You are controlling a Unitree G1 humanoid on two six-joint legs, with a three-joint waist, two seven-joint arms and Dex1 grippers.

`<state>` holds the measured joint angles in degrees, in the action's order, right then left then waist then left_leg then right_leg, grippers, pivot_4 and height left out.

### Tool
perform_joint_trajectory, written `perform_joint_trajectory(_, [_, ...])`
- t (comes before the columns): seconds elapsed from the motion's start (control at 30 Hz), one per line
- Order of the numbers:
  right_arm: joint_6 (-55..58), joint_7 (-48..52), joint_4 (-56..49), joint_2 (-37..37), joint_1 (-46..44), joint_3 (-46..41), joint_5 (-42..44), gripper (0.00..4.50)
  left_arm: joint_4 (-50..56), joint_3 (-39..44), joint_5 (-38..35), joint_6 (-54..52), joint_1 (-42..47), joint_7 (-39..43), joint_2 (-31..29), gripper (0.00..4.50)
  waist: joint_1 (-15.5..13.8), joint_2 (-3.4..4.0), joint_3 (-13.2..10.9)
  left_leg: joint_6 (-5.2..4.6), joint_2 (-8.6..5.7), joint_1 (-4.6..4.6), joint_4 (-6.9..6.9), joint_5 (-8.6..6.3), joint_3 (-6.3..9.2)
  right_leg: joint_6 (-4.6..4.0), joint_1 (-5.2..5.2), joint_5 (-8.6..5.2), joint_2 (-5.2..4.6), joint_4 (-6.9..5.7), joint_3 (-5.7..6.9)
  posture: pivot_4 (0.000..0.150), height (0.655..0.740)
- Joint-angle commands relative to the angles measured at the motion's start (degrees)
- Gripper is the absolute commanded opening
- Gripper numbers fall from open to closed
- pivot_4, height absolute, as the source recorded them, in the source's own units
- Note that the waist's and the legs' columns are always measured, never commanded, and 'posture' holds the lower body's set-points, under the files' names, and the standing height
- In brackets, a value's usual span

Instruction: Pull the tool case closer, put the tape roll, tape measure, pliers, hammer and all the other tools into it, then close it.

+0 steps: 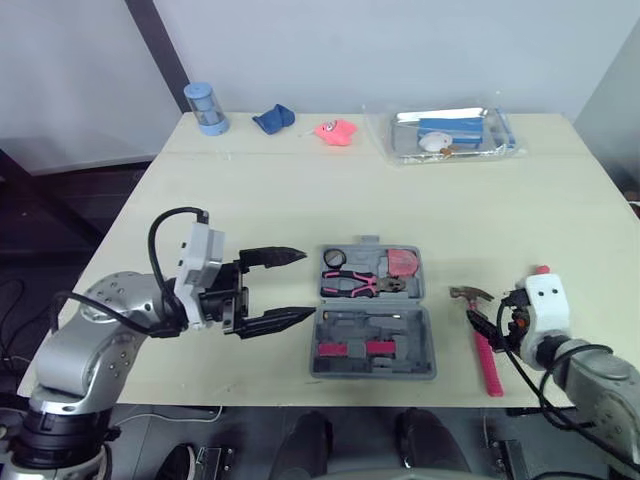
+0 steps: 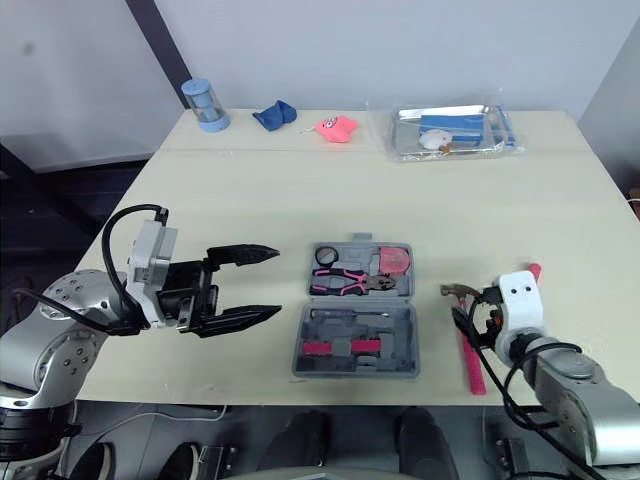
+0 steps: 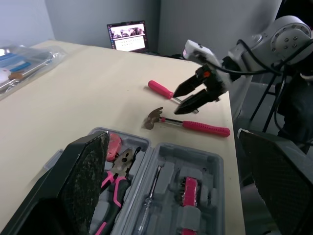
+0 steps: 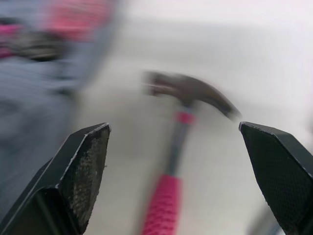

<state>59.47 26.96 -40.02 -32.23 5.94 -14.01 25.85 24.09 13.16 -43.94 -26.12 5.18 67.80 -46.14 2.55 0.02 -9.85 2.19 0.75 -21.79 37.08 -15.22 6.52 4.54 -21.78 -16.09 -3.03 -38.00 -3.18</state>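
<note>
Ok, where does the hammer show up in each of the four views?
Left eye view: hammer right of the open tool case.
Right eye view: hammer, same place, right of the case.
Left wrist view: hammer beyond the case, near the right gripper.
Right wrist view: hammer straight ahead, case beside it.
Shared landmark: the tool case.

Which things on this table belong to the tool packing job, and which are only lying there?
For the job: tool case, pliers, hammer, pink-handled tool.
Lying about: blue cup, blue cloth, pink toy, plastic bag.
</note>
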Motion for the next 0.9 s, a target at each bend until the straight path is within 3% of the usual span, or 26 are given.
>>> perform_joint_trajectory(0.03, [-15.8,19.3,5.4,-10.7,-0.9,1.9,0.2,4.43,0.3,1.4,-0.7,1.2,-1.1,0.7,0.2,4.5,0.0,-0.02,0.0,0.0,-0.01,0.01,0.0,0.0,-0.04,0.01,0.02,0.0,-0.01,0.03,-0.02,0.15,0.74])
perform_joint_trajectory(0.23, [-42.0,41.8,21.5,-23.1,-7.1,10.0,-6.3,4.43,-0.5,0.5,0.7,3.4,-2.1,1.3,0.7,4.5,-0.1,-0.16,-0.1,0.0,0.01,0.0,0.04,0.0,-0.02,0.01,0.06,0.0,-0.01,0.06,0.03,0.15,0.74])
perform_joint_trajectory(0.33, [-56.4,49.8,33.6,-27.2,-15.1,17.7,-15.1,4.43,-1.1,0.0,1.2,4.0,-1.6,1.4,0.9,4.5,0.0,-0.19,-0.2,0.0,0.0,-0.01,0.06,0.0,-0.04,0.01,0.06,0.01,-0.02,0.07,0.02,0.15,0.74])
perform_joint_trajectory(0.57, [-85.9,58.8,57.3,-22.8,-38.3,33.6,-30.8,4.43,-1.3,-0.3,1.8,4.9,-1.3,1.4,1.2,4.5,0.4,-0.27,-0.5,0.02,0.06,0.04,0.1,0.01,-0.06,0.0,0.05,0.01,0.0,0.04,0.02,0.15,0.74])
perform_joint_trajectory(0.9, [-106.0,59.0,78.0,-15.9,-52.8,43.6,-41.2,4.43,-0.7,-0.4,1.3,3.8,-2.1,3.5,-0.9,4.5,-0.1,-0.28,-0.7,0.25,-0.03,-0.07,0.08,0.14,0.03,-0.01,0.01,0.02,-0.11,0.06,0.11,0.15,0.74])
